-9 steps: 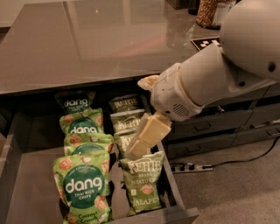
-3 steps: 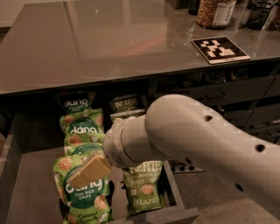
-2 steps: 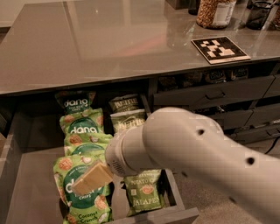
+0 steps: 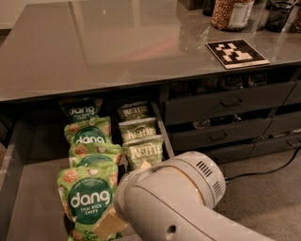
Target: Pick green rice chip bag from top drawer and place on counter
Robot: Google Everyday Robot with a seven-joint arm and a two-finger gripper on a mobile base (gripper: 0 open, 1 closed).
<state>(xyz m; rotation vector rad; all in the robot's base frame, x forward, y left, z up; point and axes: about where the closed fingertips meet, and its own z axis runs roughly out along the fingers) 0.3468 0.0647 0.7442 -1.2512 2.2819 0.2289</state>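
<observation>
Several green Dang rice chip bags stand in a row in the open top drawer. The front bag faces me, with more green bags behind it. My gripper is down in the drawer at the lower right part of the front bag, its cream tip against the bag's face. My white arm fills the lower right of the camera view and hides the rest of the gripper and the drawer's front right part. The grey counter lies above the drawer.
Pale green Kettle bags stand in a second row to the right of the Dang bags. A dark Dang bag is at the drawer's back. On the counter are a black-and-white marker tile and a jar. Shut drawers are on the right.
My arm has swung down and left from over the Kettle bags to the front Dang bag. The gripper now sits lower on that bag. The bags have not moved.
</observation>
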